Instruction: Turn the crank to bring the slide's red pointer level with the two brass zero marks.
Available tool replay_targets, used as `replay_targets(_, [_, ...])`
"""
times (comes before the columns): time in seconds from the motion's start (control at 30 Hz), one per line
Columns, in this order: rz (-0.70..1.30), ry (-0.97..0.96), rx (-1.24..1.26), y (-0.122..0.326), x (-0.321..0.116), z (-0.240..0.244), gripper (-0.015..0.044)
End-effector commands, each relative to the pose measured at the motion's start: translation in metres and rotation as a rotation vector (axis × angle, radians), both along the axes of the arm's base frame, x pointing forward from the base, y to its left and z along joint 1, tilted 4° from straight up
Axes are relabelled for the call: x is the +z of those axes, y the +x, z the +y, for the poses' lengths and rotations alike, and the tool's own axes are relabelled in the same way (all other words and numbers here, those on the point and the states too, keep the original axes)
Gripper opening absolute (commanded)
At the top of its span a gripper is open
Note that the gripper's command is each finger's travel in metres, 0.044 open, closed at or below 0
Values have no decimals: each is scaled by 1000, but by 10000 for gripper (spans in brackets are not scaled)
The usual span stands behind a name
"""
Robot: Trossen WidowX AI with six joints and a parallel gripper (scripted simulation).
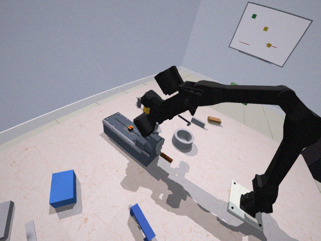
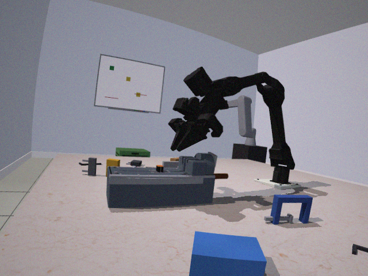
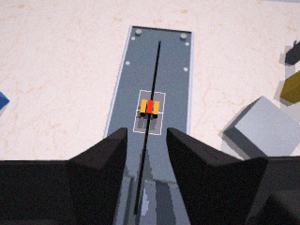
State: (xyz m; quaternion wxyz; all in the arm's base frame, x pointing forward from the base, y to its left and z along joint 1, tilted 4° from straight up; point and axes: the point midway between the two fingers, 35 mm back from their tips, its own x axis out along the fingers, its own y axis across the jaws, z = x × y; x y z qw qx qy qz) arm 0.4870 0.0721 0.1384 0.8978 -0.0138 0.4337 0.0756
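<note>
The slate-grey machine (image 1: 124,142) (image 2: 160,194) (image 3: 173,84) has a long dark slot along its top. In the wrist view the red pointer (image 3: 150,107) sits between the left brass mark (image 3: 143,106) and the right brass mark (image 3: 157,108) and looks level with them; a tiny offset cannot be ruled out. The brown crank handle (image 1: 166,157) (image 2: 221,176) sticks out at the machine's end nearer the arm base, with nothing touching it. The crank handle is plainly visible. My gripper (image 2: 174,149) (image 3: 147,133) is partly open and empty, above the machine's top, clear of the handle.
A grey ring (image 1: 182,140) stands beside the machine. A blue box (image 1: 62,188) (image 2: 227,252) and a blue arch (image 1: 142,222) (image 2: 292,199) stand on the other side. A yellow block (image 2: 111,165) and a grey block (image 3: 267,127) are near the machine.
</note>
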Motion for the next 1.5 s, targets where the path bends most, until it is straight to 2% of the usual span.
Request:
replay_targets(0.0, [0,-1,0,0,0,0,210])
replay_targets(0.27, [0,-1,0,0,0,0,420])
replay_targets(0.33, [0,-1,0,0,0,0,440])
replay_targets(0.9, [0,-1,0,0,0,0,0])
replay_targets(1.47, [0,0,0,0,0,0,0])
